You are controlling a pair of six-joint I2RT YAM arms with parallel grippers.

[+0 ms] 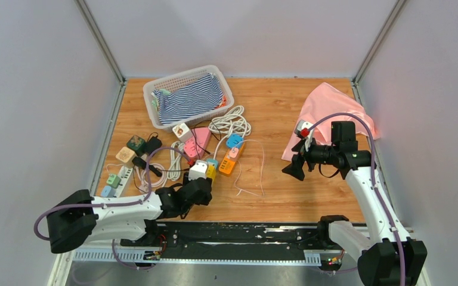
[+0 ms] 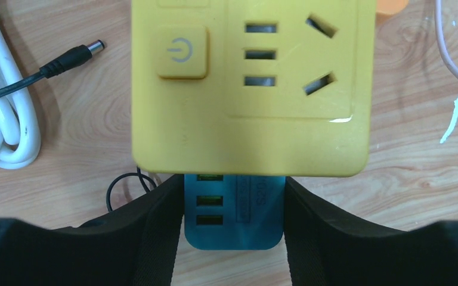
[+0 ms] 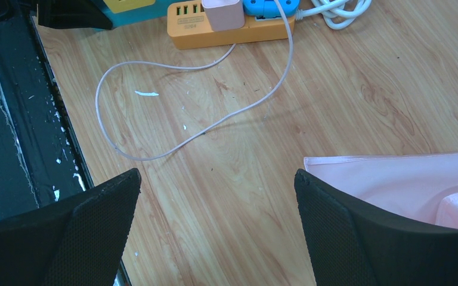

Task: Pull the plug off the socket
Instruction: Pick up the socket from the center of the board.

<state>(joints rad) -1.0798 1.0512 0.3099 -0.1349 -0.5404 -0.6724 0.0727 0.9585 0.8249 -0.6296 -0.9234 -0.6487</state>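
Note:
A yellow plug-in block (image 2: 250, 107), with a power button and outlet holes, sits on top of a blue socket strip (image 2: 238, 223) and hides the strip's far part. My left gripper (image 2: 234, 190) is closing on the strip's near end, with a black finger (image 2: 161, 232) at each side. From above, the left gripper (image 1: 200, 190) lies low at the near edge of the pile of socket blocks, by the yellow block (image 1: 210, 173). My right gripper (image 1: 294, 168) hovers over bare wood on the right, open and holding nothing (image 3: 217, 179).
An orange strip (image 3: 214, 33) with a pink charger (image 3: 223, 12) trails a thin pink cable (image 3: 155, 155). A pink cloth (image 1: 328, 113) lies at the back right, a basket (image 1: 155, 89) of striped fabric at the back. White cord (image 2: 6, 131) and a black barrel plug (image 2: 74, 58) lie left.

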